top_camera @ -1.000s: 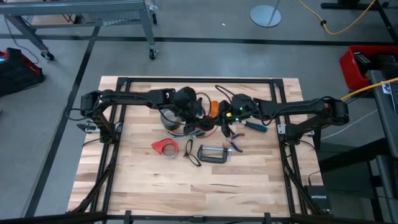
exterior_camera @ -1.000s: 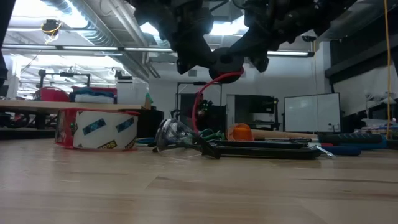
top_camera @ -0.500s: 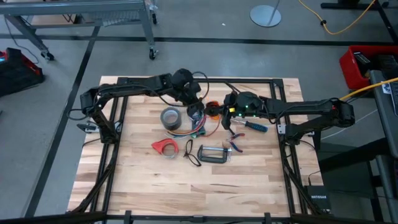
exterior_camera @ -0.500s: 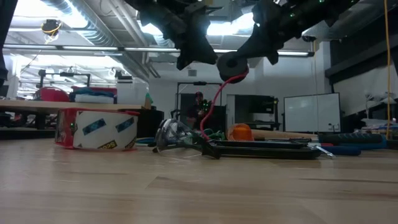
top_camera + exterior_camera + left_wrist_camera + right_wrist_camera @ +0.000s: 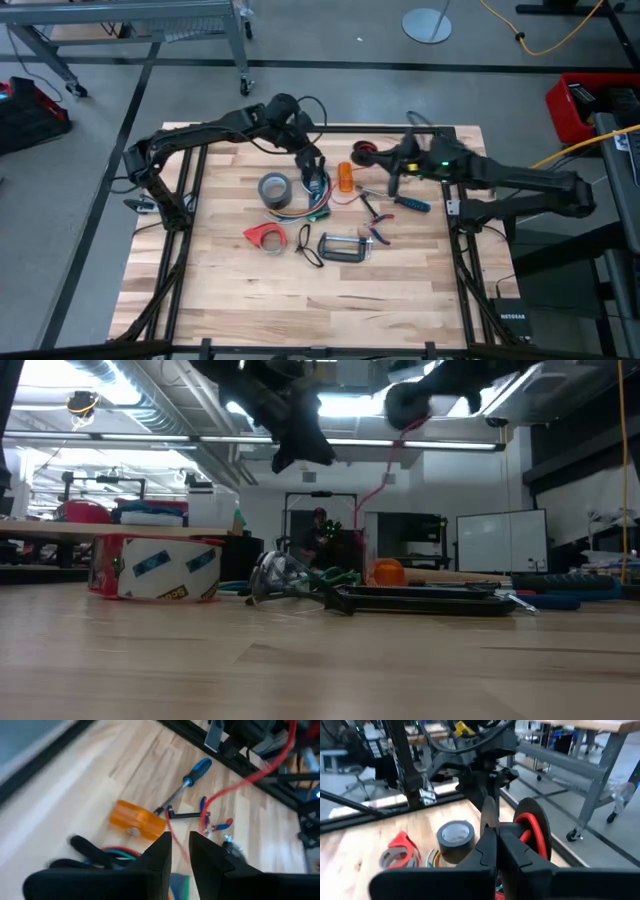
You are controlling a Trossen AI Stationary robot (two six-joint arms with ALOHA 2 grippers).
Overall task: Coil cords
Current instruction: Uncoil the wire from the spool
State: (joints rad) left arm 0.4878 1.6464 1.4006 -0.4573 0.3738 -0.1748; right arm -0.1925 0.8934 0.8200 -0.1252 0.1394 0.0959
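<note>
The bunch of cords [image 5: 305, 207] lies on the table next to the grey tape roll [image 5: 275, 188]; it also shows in the low view [image 5: 335, 574]. One red cord [image 5: 385, 485] rises from the bunch to the black spool that my right gripper [image 5: 385, 165] holds high above the table's far right part. My left gripper [image 5: 316, 182] hovers above the bunch. In the left wrist view its fingers [image 5: 180, 840] stand a narrow gap apart with nothing between them. My right gripper is shut on the black spool of red cord. A loop of the cord lies beside one finger against the spool's dark round side, and the fingers hide the place of contact itself. The cord hangs below the gripper in a slack slant down to the bunch on the table.
An orange block [image 5: 345, 177], a blue screwdriver [image 5: 410, 203], small pliers [image 5: 380, 235], a metal clamp [image 5: 343, 247], a pair of black-framed glasses and the red tape dispenser [image 5: 264, 236] lie around the bunch. The near half of the table [image 5: 320, 310] is bare wood.
My right gripper has gone up and toward the table's far right corner with the spool of red cord. The cord is drawn out longer from the bunch, and its lower end stays in the bunch. My left arm has swung toward the far edge while its gripper stays over the bunch.
</note>
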